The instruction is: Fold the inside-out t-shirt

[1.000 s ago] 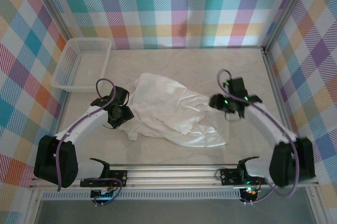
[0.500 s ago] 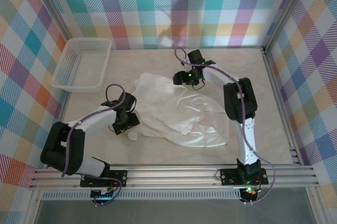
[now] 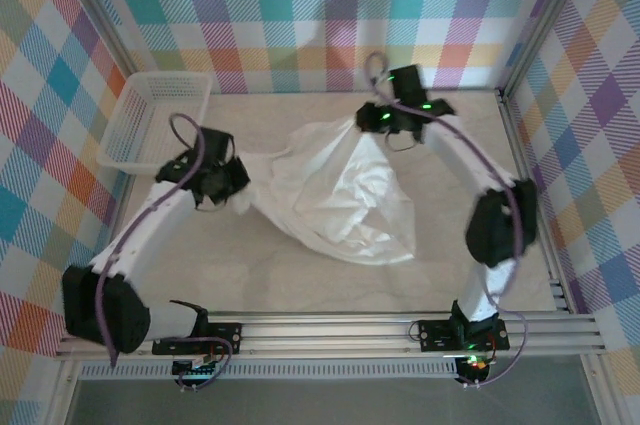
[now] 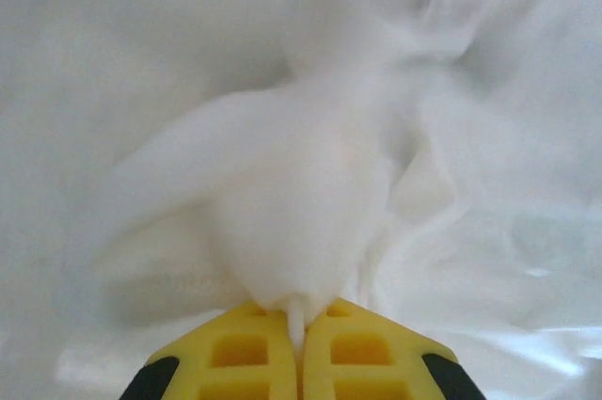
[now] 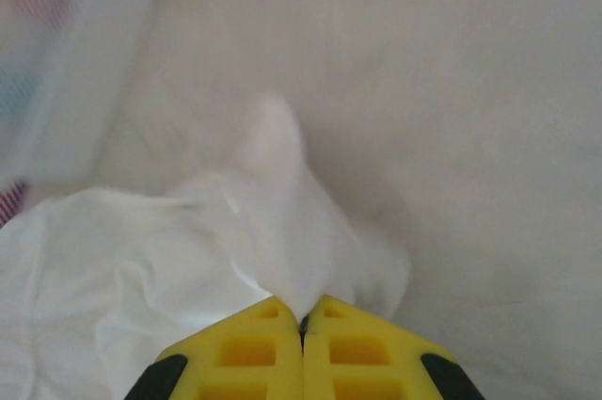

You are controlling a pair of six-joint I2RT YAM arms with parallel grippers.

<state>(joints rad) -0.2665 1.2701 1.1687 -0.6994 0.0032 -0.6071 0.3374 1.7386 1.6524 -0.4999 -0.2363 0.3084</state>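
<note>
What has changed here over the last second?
The right tool swung from right of the t-shirt to its far edge, shut on it and pulled it farther back. The left tool shut on its left edge. The cloth now stretches between them. The basket stayed put.

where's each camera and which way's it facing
top external: above, behind the bases, looking down on the table, basket and t-shirt; both arms show.
left wrist: on the left arm, facing along the left gripper, shut on t-shirt fabric.
right wrist: on the right arm, facing along the right gripper, shut on t-shirt fabric.
shared: the t-shirt, in all three.
</note>
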